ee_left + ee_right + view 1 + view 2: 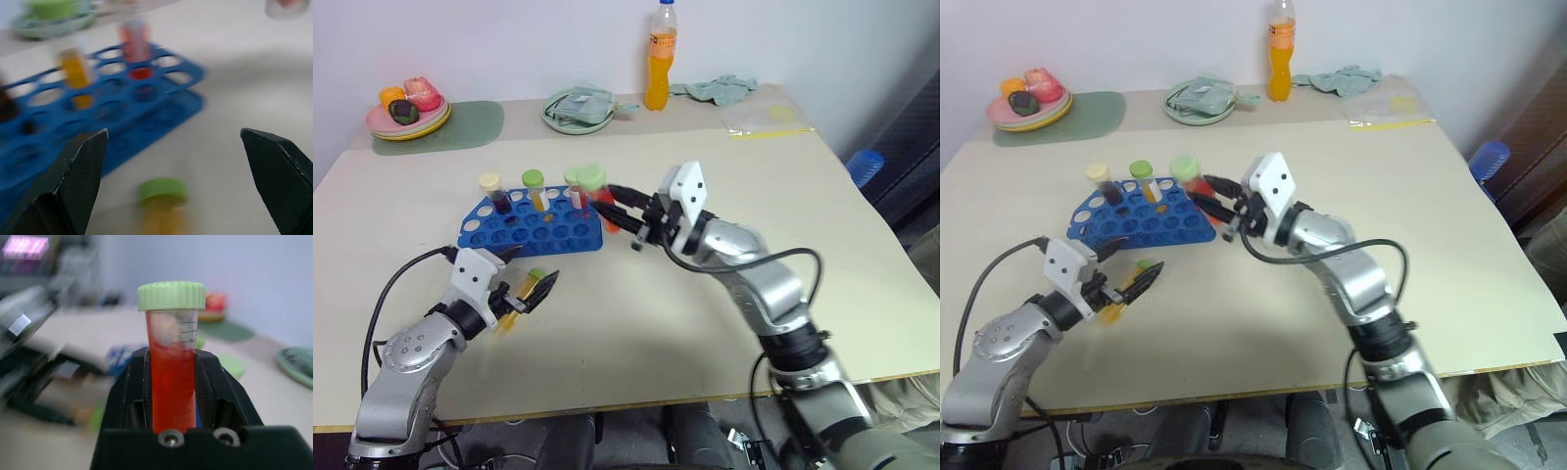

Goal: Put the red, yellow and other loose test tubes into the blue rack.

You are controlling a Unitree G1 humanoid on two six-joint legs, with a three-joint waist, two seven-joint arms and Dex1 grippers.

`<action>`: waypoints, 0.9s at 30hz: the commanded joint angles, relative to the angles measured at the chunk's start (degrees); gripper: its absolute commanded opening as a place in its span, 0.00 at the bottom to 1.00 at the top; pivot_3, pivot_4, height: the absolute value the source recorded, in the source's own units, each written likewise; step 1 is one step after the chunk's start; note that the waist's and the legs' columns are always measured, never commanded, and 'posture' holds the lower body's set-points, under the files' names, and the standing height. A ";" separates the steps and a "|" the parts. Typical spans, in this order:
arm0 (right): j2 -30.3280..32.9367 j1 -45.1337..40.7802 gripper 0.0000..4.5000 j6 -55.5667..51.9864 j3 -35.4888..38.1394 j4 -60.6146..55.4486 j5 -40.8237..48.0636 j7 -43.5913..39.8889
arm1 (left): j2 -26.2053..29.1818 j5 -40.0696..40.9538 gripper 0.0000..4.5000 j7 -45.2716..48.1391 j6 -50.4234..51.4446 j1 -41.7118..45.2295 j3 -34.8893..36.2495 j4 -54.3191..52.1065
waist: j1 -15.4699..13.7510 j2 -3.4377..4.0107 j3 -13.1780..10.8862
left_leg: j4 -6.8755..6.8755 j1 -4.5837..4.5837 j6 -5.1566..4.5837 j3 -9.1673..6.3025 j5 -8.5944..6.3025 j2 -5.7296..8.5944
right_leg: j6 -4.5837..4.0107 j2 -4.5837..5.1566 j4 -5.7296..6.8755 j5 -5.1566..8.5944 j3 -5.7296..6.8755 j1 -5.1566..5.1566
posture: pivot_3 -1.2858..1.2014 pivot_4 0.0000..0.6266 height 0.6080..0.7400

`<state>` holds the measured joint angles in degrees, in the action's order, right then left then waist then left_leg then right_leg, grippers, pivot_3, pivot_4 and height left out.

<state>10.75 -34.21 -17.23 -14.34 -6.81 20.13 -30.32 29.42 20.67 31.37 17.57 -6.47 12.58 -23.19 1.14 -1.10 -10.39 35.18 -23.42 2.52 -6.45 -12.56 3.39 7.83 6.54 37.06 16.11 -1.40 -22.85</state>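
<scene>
The blue rack [530, 227] sits left of the table's middle and holds a dark tube with a cream cap [490, 188], a yellow tube with a green cap [533, 186] and a red tube [574, 188]. My right gripper [607, 208] is shut on a red test tube with a green cap [171, 367], held upright just above the rack's right end. A yellow test tube with a green cap [163, 205] lies on the table in front of the rack. My left gripper [527, 272] is open, its fingers on either side of that tube without touching it.
Along the far edge stand an orange drink bottle [661, 59], a green plate with a cloth [579, 108], a plate of toy fruit [408, 110] on a green mat [470, 125], a crumpled cloth [715, 90] and a plastic bag [769, 117].
</scene>
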 commanded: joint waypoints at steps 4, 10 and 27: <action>-11.66 -3.58 0.16 12.24 -1.68 15.04 -7.71 5.19 | -0.45 0.20 1.00 -0.37 -4.57 -1.03 4.49 2.37 | -0.02 -0.01 0.00 | -0.02 -0.01 0.02 -0.01 0.01 0.04 | 0.00 0.02 0.01 0.00 -0.02 -0.05 | 0.52 0.24 1.00; -15.63 -5.08 0.16 16.54 -1.00 23.44 -11.12 6.36 | -0.68 0.63 1.00 -0.68 -5.03 -2.32 5.50 3.39 | -0.01 0.00 0.00 | -0.08 -0.02 0.07 0.00 0.04 0.04 | -0.02 0.02 0.10 0.00 -0.03 -0.28 | 0.52 0.24 1.00; -18.69 -8.64 0.16 24.65 1.13 36.80 -14.98 6.45 | -1.58 0.44 1.00 -2.52 -1.13 -3.32 2.35 -2.15 | 0.38 0.02 0.00 | -0.11 -0.02 0.07 0.02 0.04 0.01 | -0.04 -0.01 0.15 0.00 -0.04 -0.28 | 0.52 0.24 1.00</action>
<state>-6.91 -41.48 5.72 -13.73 29.72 5.67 -24.24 27.92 20.70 29.36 16.15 -10.24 14.61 -23.23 1.51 -1.08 -10.39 35.06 -23.43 2.59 -6.44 -12.52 3.40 7.79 6.53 37.21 16.11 -1.44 -23.13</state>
